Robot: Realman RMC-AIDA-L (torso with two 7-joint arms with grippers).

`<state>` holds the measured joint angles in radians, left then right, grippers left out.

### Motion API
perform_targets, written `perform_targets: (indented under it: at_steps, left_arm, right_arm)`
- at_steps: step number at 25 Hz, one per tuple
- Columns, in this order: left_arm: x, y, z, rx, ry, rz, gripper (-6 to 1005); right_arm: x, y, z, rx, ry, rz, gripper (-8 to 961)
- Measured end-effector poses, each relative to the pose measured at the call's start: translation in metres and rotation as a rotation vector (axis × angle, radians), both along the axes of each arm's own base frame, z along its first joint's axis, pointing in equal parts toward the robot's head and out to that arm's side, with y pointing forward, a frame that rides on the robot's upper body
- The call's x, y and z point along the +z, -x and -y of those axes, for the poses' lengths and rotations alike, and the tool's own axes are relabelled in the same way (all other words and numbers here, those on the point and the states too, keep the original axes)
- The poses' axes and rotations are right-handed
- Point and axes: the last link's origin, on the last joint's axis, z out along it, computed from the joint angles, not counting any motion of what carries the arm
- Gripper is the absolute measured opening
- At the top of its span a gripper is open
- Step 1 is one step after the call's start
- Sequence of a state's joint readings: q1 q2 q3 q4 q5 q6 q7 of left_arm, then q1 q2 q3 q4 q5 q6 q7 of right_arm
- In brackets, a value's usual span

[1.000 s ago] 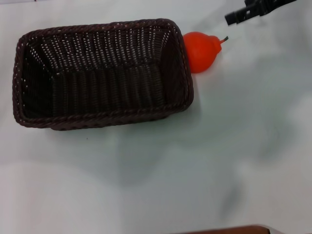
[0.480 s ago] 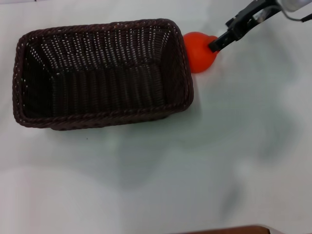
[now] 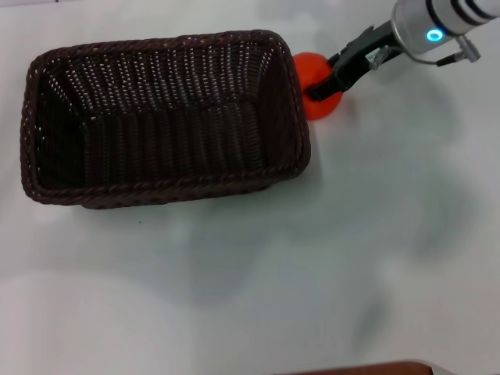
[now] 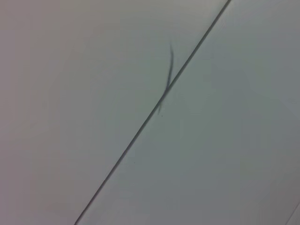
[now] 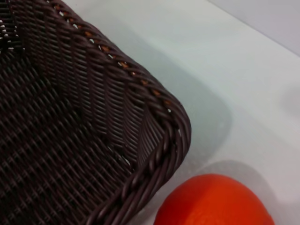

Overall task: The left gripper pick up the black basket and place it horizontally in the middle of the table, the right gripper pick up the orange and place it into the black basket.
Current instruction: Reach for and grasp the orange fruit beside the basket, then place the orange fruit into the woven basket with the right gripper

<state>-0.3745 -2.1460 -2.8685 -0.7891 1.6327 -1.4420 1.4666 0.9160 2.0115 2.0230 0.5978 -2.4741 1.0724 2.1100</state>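
Observation:
The black basket (image 3: 164, 117) lies lengthwise on the pale table (image 3: 351, 234), open side up and empty. The orange (image 3: 305, 69) sits on the table against the basket's right end. My right gripper (image 3: 319, 87) reaches in from the upper right, and its black finger lies across the orange, hiding the stem. The right wrist view shows the basket's braided corner (image 5: 159, 117) close up with the orange (image 5: 215, 201) just beside it. The left gripper is out of view; the left wrist view shows only a pale upright surface (image 4: 93, 70).
A thin dark seam line (image 4: 150, 112) crosses the surface in the left wrist view. A brown edge (image 3: 367, 367) shows at the table's near side. Bare table lies in front of and to the right of the basket.
The right arm has come in from the upper right and down towards the basket. Its finger now covers the orange. Basket and orange have not moved.

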Motion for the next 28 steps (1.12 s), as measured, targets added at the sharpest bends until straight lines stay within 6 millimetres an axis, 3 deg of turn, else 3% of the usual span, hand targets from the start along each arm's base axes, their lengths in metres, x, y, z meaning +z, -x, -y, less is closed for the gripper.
perform_targets:
  at_steps: [12,20,28]
  left_arm:
    - [-0.005,0.002,0.001,0.003,0.019,0.019,865]
    - [-0.006,0.003,0.002,0.008,0.019,0.02,865]
    - [-0.004,0.004,0.003,0.011,0.015,0.021,866]
  right_arm:
    - [-0.004,-0.006,0.005,-0.003,0.007,-0.007,395]
    - [0.005,-0.009,0.002,-0.028,-0.053,-0.092,330]
    - [0.047,-0.021,-0.012,-0.123,-0.325,-0.384,257]
